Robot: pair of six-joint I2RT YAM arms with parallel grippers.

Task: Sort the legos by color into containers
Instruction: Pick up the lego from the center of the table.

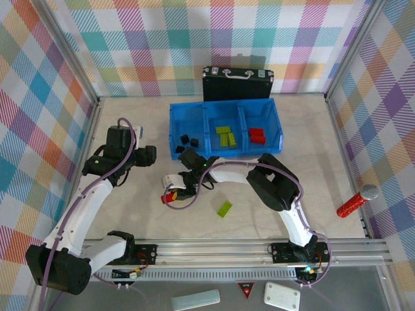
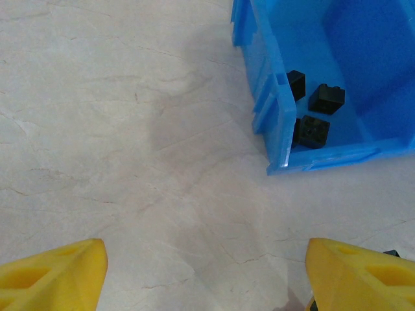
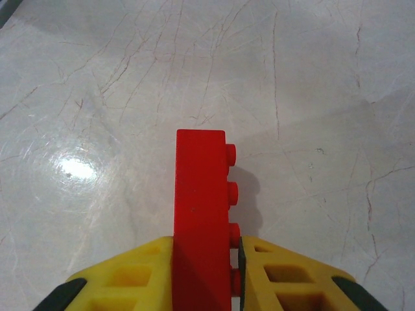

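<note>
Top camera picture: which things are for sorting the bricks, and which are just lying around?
For the job: blue bin; black bricks, green bricks and red bricks inside it; loose green brick; held red brick between the right fingers.
Just lying about: black case; red stick with grey tip; white box.

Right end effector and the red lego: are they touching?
Touching. The right wrist view shows the right end effector closed on the red lego, one finger pressed flat against each side, with no gap.
</note>
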